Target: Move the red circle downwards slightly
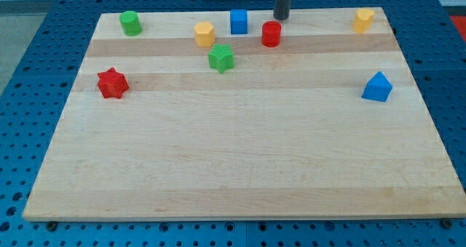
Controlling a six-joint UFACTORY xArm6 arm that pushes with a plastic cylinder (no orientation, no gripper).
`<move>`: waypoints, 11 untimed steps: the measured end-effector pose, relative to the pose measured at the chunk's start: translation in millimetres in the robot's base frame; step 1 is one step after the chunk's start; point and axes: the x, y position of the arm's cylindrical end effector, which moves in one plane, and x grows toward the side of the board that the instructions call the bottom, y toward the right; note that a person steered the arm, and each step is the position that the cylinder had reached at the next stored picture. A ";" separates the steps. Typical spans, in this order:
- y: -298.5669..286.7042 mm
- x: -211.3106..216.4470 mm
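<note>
There are no fingers on this arm, only a straight dark rod, so nothing is held. My tip sits near the view's top edge of the wooden table, just above and slightly to the view's right of the red circle; a thin strip of wood shows between them, so they look apart, though only just.

The red circle stands upright in the top band of the table, a little right of centre. To its left, close by, is a blue cube, and further left a yellow block, roughly hexagonal. Below that yellow one, toward the view's bottom, lies a green star.

A green cylinder stands far off at the top left, and a red star lies lower at the left side. At the top right corner is another yellow block, and a blue block with a peaked top rests well down the right side.
</note>
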 end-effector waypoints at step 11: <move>-32.2 131.7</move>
